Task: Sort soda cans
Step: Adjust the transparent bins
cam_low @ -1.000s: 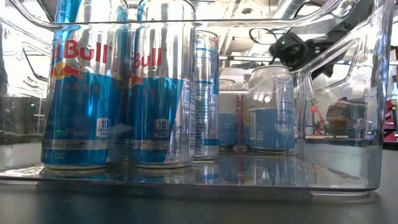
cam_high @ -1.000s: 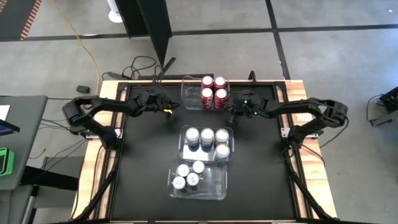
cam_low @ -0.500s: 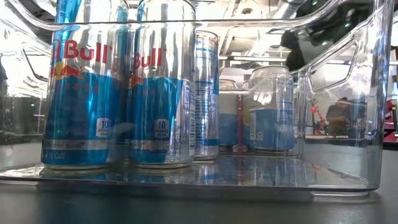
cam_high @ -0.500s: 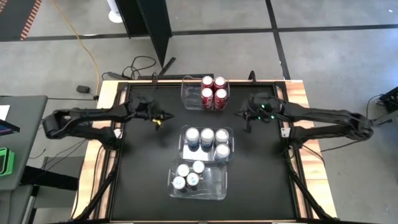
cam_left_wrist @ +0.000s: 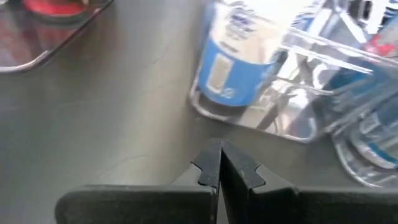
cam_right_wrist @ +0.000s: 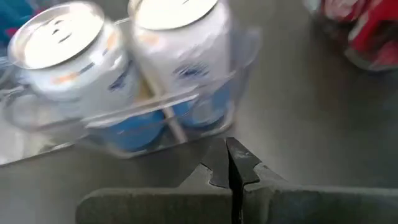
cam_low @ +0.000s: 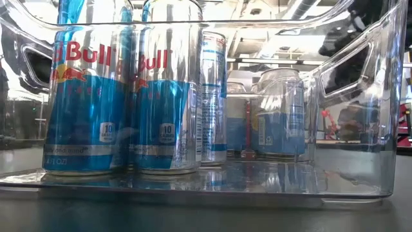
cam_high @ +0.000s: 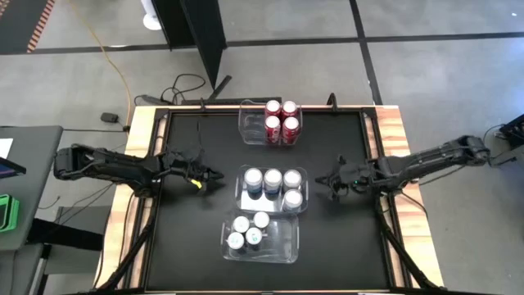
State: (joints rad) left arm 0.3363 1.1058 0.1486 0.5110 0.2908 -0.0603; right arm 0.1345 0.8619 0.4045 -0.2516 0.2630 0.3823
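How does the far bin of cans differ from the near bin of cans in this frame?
The far bin holds four red cans packed in a square at its right end; the near bin holds four light blue cans clustered at its left end. The far bin sits at the table's back edge, the near bin toward the front. Both are clear plastic, partly unfilled, and neither gripper touches them.

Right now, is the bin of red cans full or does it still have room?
Still has room. In the high view the far bin holds four red cans packed at its right end; its left part is bare.
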